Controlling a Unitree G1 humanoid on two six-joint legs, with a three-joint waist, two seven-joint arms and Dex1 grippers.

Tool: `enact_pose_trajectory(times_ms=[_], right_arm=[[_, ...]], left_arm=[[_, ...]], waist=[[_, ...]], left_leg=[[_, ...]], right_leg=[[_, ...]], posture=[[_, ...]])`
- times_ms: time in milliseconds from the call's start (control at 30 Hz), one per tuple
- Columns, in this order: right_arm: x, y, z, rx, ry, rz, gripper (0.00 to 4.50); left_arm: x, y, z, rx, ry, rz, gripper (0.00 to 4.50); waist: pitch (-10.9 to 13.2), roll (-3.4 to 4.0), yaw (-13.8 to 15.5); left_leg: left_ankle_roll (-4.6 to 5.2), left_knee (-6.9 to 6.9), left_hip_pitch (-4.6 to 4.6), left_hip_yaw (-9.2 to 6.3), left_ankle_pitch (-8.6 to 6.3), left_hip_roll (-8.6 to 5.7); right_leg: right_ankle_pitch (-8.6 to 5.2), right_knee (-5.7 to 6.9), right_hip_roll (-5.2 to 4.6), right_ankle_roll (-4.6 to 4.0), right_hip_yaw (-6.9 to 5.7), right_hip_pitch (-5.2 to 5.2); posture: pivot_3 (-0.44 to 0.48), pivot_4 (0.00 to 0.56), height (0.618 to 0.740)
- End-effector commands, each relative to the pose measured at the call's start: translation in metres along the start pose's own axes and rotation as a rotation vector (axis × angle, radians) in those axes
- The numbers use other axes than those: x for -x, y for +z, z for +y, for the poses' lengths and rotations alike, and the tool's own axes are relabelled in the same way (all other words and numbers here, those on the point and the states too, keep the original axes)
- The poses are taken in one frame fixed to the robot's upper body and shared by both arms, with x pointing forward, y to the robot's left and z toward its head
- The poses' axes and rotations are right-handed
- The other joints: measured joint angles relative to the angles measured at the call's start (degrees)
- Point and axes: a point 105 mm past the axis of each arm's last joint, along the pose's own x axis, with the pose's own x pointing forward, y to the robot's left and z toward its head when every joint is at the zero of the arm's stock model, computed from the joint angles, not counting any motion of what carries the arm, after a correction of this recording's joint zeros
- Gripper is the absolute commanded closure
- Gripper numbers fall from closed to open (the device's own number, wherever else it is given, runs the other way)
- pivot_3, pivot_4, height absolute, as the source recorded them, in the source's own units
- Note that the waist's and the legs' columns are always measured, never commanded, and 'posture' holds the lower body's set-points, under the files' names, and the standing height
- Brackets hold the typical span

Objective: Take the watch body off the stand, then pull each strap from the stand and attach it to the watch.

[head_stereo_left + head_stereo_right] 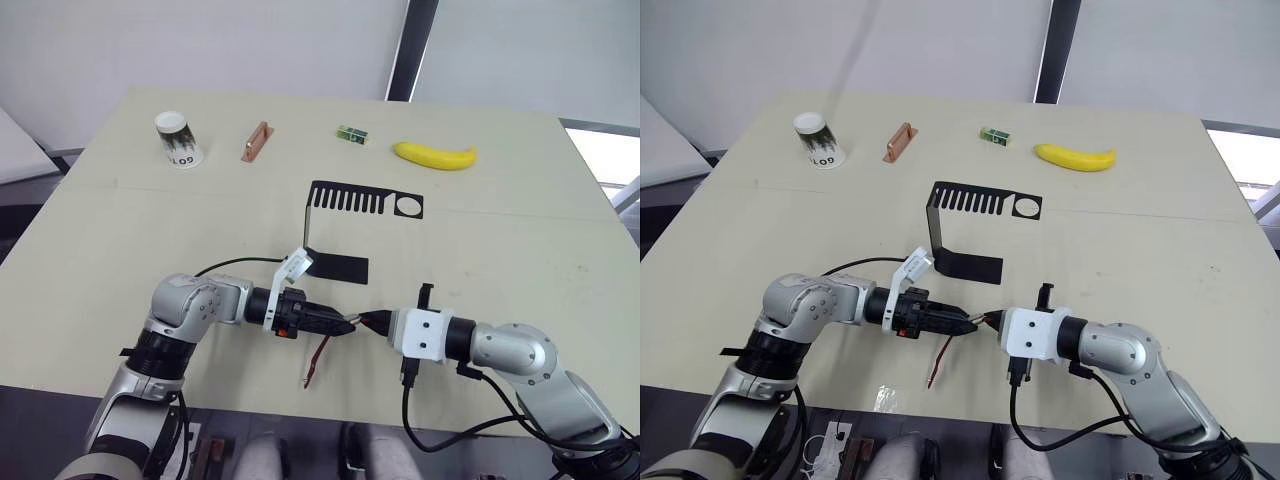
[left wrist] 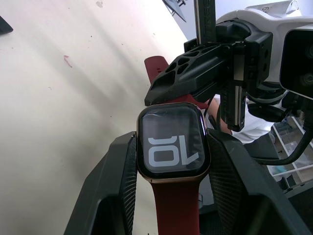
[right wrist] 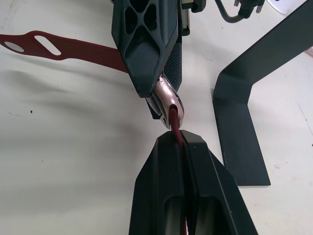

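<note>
So the two grippers are meeting nose to nose near the front edge of the table (image 1: 560,230), a bit in front of the stand (image 1: 340,230), which looks stripped of its parts already. The left gripper (image 2: 171,161) has the watch body (image 2: 172,147) pinched by its sides between its two fingers, screen facing the wrist camera. That grip makes sense: the second strap slot of the case is left free.

One strap (image 1: 316,362) is already on the case and dangles from the watch toward the front edge, its tip down by the tabletop. The right gripper (image 3: 177,142) is pressed together on the second strap (image 3: 175,122), holding it edge-on and close to its end, with that end right at the open slot of the watch body. Gripping that close to the tip keeps the floppy band stiff enough to slide in, I'd guess.

My read: we're on the last step, seating strap number two. I can't tell if it's fully clicked in or just touching.

Back along the far edge sit a paper cup (image 1: 178,139), a copper bar (image 1: 256,141), a little green block (image 1: 351,133) and a banana (image 1: 435,155), all well away from the action.
</note>
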Motion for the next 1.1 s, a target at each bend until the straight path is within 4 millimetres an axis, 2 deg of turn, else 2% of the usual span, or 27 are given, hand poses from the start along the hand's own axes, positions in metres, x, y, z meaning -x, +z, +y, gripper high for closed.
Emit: enact_pose_trajectory(times_ms=[33, 933, 1033, 1100], right_arm=[[-0.005, 0.022, 0.005, 0.031, 0.017, -0.096, 4.5], [-0.001, 0.02, 0.005, 0.028, 0.013, -0.086, 4.5], [0.004, 0.02, 0.003, -0.024, -0.006, -0.085, 4.5], [0.011, 0.02, 0.001, -0.027, -0.013, -0.08, 3.88]], left_arm=[[-0.025, 0.003, -0.033, -0.079, -0.189, 0.039, 2.92], [-0.025, -0.001, -0.029, -0.081, -0.17, 0.047, 2.92], [-0.022, -0.003, -0.026, -0.087, -0.151, 0.053, 2.92], [-0.017, -0.005, -0.022, -0.117, -0.127, 0.061, 2.92]], waist=[[0.0, 0.0, 0.0], [0.0, 0.0, 0.0], [0.0, 0.0, 0.0], [0.0, 0.0, 0.1]], left_leg=[[0.0, 0.0, 0.0, 0.0, 0.0, 0.0], [0.0, 0.0, -0.01, 0.0, 0.0, 0.0], [0.0, 0.0, -0.01, 0.0, 0.0, 0.0], [0.0, 0.0, -0.02, -0.01, 0.0, 0.0]], right_leg=[[0.0, 0.0, 0.0, 0.0, 0.0, 0.0], [0.0, -0.01, 0.0, 0.0, 0.0, -0.01], [0.0, -0.01, 0.0, 0.0, 0.0, -0.01], [0.0, -0.01, 0.0, 0.0, -0.01, -0.01]], posture=[[0.0, 0.15, 0.74], [0.0, 0.15, 0.74], [0.0, 0.15, 0.74], [0.0, 0.15, 0.74]])
